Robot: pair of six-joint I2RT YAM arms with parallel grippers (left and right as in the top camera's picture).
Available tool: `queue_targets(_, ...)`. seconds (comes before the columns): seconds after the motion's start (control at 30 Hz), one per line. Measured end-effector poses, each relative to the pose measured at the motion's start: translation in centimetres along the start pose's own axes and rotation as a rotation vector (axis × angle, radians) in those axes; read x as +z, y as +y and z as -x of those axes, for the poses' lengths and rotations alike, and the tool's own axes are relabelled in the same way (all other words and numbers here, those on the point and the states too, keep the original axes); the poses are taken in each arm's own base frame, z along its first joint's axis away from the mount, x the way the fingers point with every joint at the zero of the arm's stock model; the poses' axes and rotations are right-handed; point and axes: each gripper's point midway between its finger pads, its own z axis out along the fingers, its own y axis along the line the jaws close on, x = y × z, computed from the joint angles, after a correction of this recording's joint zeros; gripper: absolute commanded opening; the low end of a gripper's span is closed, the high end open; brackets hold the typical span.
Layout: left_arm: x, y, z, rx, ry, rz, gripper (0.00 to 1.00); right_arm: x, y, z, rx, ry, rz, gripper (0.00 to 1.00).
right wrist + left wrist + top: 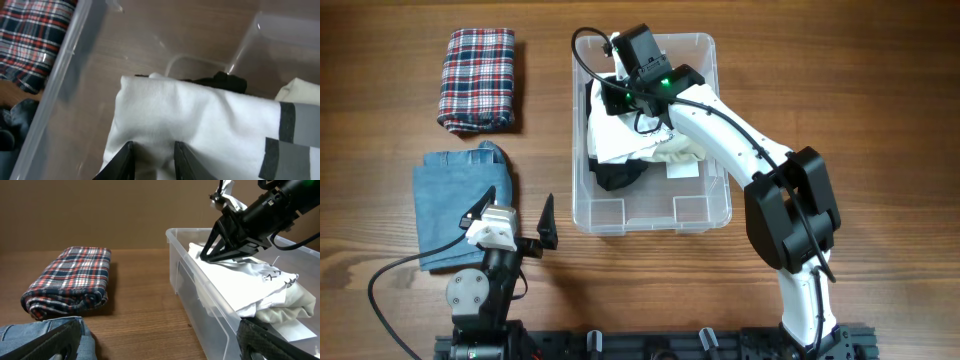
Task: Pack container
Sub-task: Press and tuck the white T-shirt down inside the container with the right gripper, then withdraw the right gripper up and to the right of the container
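**Bin part-filled, two folded pieces waiting on the table**

The container sits right of the table's middle, its long side running from the far edge toward the near one. It is clear moulded plastic with a rounded rim and stepped notches in the corners, so the wood grain shows through its walls.

Inside is a loose heap. A white garment, soft knit with grey bands and some black marks, lies on top of something black and a cream cloth. None of it lies flat, and it crowds the far half of the bin, with the near end bare.

The right gripper is down in the far left part of the bin. Its jaws are narrow, with a fold of the white garment pinched between them. The left gripper hangs near the near edge with its jaws spread wide, holding nothing.

I'd call the packing about halfway done. A plaid cloth, tightly folded in red, white and navy, lies toward the far left corner. A folded square of faded denim lies by the left edge, partly under the left gripper. Both are outside the bin and have yet to go in.
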Motion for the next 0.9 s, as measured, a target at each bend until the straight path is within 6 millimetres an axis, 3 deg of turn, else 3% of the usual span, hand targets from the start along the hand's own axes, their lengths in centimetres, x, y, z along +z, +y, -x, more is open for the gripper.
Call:
queue_targets(0.43,0.0,0.0,0.0,0.000,0.000,0.000,1.00,-1.1,1.0,2.6,-0.015,-0.088,0.031,0.32)
queue_targets(0.77,0.0,0.0,0.0,0.000,0.000,0.000,1.00,-1.0,0.6,2.9,-0.014,-0.103,0.008,0.34)
queue_targets(0.9,0.0,0.0,0.0,0.000,0.000,0.000,1.00,-0.2,0.3,2.4,-0.012,-0.089,0.003,0.33)
